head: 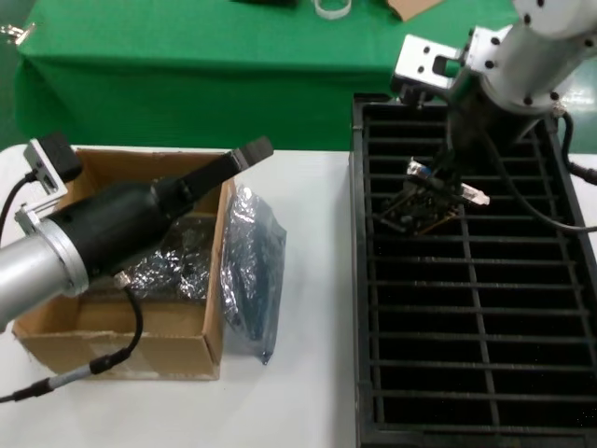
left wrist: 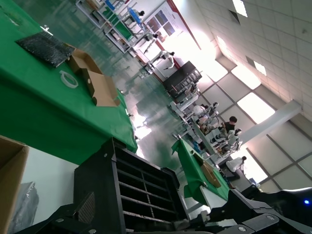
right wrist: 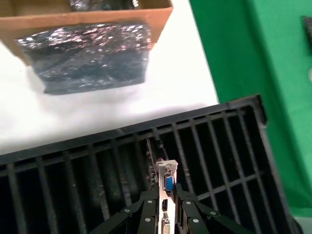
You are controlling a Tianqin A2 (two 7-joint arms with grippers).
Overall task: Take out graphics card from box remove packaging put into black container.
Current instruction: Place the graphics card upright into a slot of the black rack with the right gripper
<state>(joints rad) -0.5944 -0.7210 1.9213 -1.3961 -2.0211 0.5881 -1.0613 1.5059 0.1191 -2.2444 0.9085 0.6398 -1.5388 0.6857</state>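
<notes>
**A:** Where's the graphics card at this moment?

**B:** Pinched in the right claw, over the black container, toward the tray's twelve o'clock end in the head view. The wrist view shows the fingers pressed onto the card's metal bracket end, with the blue port just beyond the tips. The board hangs tilted above the tray's ribs.

**A:** And the left claw?

**B:** It hovers over the box, at about nine o'clock from the container. Its fingers are spread wide.

**A:** The packaging?

**B:** The empty silver bag leans against the box's three o'clock wall, resting on the white surface. More crinkled plastic shows inside the box.

**A:** How would you expect the card to handle?

**B:** Light, stiff and thin, I'd judge, but fragile: the parts and solder on its faces shouldn't be squeezed or scraped against the ribs. The bracket end looks the sound place to hold, being metal and rigid. Smooth metal could slip or let the board swing, so it likely needs lining up with the slot and lowering gently before release.
</notes>
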